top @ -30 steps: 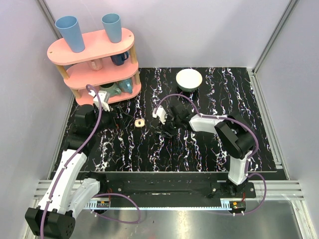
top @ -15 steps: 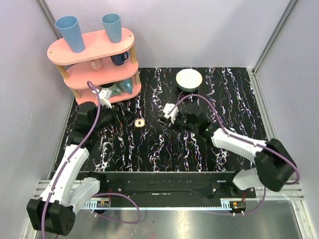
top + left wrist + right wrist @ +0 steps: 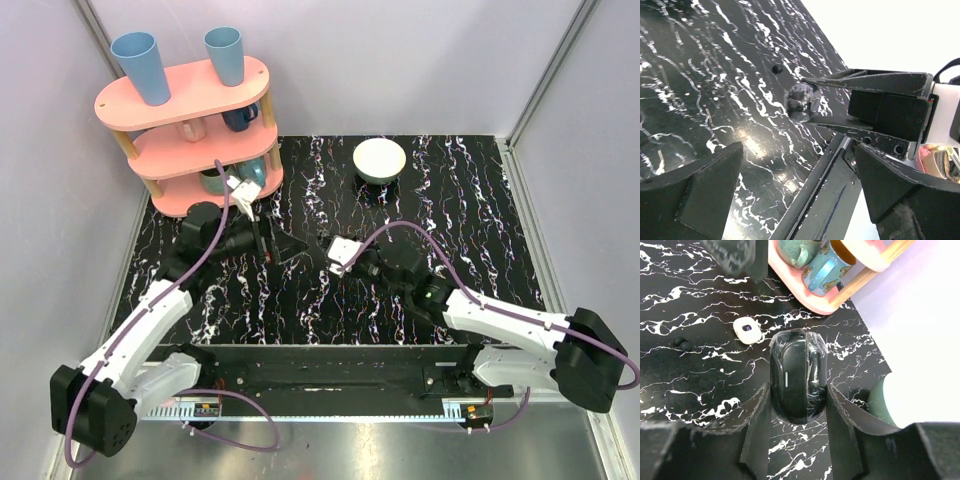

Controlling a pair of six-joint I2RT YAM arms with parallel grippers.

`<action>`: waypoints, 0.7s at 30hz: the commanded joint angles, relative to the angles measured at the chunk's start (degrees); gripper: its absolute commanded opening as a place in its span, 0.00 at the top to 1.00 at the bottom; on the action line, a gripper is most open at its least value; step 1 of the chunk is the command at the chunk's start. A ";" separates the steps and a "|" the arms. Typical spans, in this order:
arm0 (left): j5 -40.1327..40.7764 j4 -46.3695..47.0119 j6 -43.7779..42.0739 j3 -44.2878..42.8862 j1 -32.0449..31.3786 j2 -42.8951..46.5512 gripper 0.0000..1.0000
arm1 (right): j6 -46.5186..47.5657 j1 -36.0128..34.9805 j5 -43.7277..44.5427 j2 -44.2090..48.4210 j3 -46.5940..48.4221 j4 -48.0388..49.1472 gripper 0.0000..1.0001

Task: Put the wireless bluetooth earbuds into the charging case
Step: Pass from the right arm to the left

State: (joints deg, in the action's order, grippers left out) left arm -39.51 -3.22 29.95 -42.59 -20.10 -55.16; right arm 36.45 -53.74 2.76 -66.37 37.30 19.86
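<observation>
The cream object with a dark centre lies on the black marble table (image 3: 450,200), just beyond my right fingertips and to the left. In the top view my left gripper hides it. My right gripper (image 3: 798,390) is shut on a glossy black oval object (image 3: 797,372) wrapped in clear film. It shows in the top view (image 3: 326,243) at mid-table. My left gripper (image 3: 280,242) is open, its jaws wide apart (image 3: 800,200), and it faces the right gripper's fingers (image 3: 865,80). No whitish earbuds are in view.
A pink three-tier shelf (image 3: 190,95) with blue cups and mugs (image 3: 825,272) stands at the back left. A white bowl (image 3: 379,160) sits at the back centre. A tiny black bit (image 3: 681,343) lies left of the cream object. The table's metal edge (image 3: 840,170) is close.
My left gripper has swung right, over the cream object. My right arm has stretched out low and carried the black object back towards mid-table.
</observation>
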 commanded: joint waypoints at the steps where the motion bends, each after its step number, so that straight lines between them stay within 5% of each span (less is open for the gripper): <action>1: -0.66 8.48 0.72 0.75 -3.63 -1.09 0.01 | 2.31 -1.46 2.61 3.87 -0.65 5.19 0.98; 21: 0.05 18.77 3.61 -2.94 -10.13 -9.71 0.09 | 0.64 -1.81 -1.80 6.69 -0.65 2.47 0.98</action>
State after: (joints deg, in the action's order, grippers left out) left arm -39.22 7.99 31.99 -43.00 -29.43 -64.42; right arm 37.60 -54.87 2.15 -61.04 36.32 21.10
